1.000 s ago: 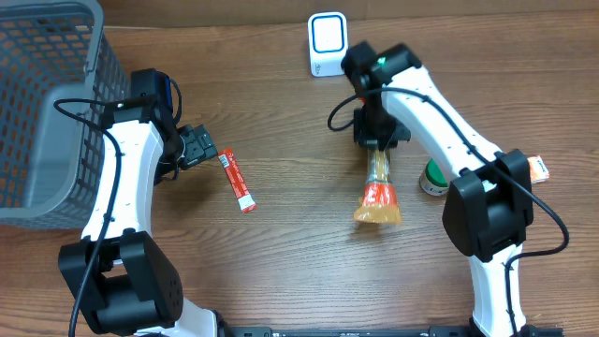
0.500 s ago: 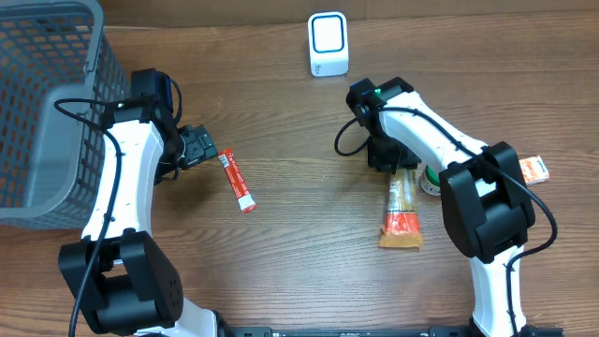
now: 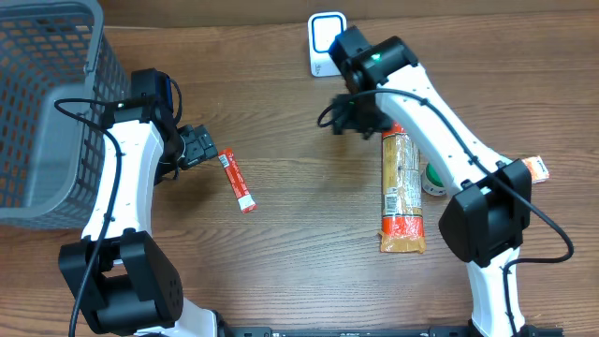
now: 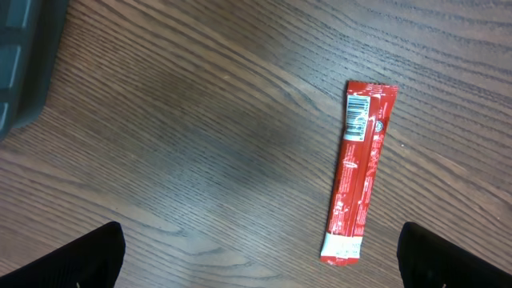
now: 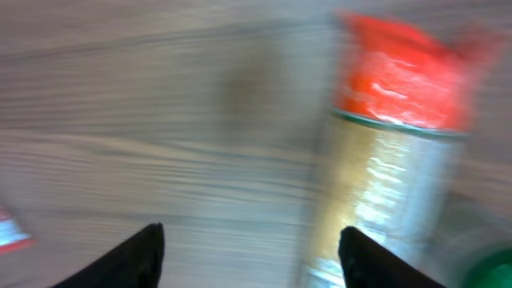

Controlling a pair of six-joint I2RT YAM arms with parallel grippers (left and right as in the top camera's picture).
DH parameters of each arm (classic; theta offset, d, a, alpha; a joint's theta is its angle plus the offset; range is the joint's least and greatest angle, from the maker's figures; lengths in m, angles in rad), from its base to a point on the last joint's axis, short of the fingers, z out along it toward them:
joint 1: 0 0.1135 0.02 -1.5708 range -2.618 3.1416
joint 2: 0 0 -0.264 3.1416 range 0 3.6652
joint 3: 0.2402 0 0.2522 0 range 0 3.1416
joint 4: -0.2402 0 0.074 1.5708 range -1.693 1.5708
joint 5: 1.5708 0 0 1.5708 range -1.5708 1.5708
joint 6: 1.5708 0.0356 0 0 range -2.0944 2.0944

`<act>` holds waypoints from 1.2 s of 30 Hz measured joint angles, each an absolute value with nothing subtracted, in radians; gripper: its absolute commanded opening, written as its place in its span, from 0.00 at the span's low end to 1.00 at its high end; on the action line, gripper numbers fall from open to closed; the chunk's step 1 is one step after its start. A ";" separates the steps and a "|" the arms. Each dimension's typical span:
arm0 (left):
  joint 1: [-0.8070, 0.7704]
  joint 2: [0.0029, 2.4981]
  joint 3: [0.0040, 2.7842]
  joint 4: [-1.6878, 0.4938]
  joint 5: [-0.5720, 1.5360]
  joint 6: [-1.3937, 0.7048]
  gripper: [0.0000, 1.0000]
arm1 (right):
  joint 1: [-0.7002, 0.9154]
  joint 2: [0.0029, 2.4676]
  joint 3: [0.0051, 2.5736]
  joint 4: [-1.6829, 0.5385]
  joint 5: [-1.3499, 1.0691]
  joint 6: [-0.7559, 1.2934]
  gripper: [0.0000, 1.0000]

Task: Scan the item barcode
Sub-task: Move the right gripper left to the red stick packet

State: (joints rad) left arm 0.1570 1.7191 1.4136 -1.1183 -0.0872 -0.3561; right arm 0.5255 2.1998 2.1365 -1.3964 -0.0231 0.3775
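Wide and empty, my right pincer (image 5: 252, 256) hangs at six o'clock of the scanner (image 3: 327, 39), with the long packet (image 3: 401, 187) lying at its five o'clock. My left pincer (image 4: 268, 256), also wide, faces the red sachet (image 4: 358, 182). I judge the thin sachet could slip a pinch and the packet could roll.

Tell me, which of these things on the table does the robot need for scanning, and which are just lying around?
For the job:
- white scanner
- long snack pack, lying flat, not held
- red stick packet, barcode showing

Probably just lying about for now:
- grey basket
- green round thing
- small orange packet
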 measured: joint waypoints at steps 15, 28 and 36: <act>0.157 1.719 1.414 -1.119 -0.087 -0.356 1.00 | 0.796 2.200 1.998 -0.919 -0.227 0.389 0.04; 0.157 1.719 1.414 -1.118 -0.087 -0.356 1.00 | 0.813 2.200 1.651 -0.444 -0.434 0.439 0.04; 0.157 1.719 1.414 -1.118 -0.087 -0.356 1.00 | 0.837 2.218 1.603 -0.221 -0.475 0.442 0.04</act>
State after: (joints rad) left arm 0.1570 1.7191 1.4136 -1.1183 -0.0872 -0.3561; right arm 0.8371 2.2181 1.6028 -0.2214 -0.4747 0.4419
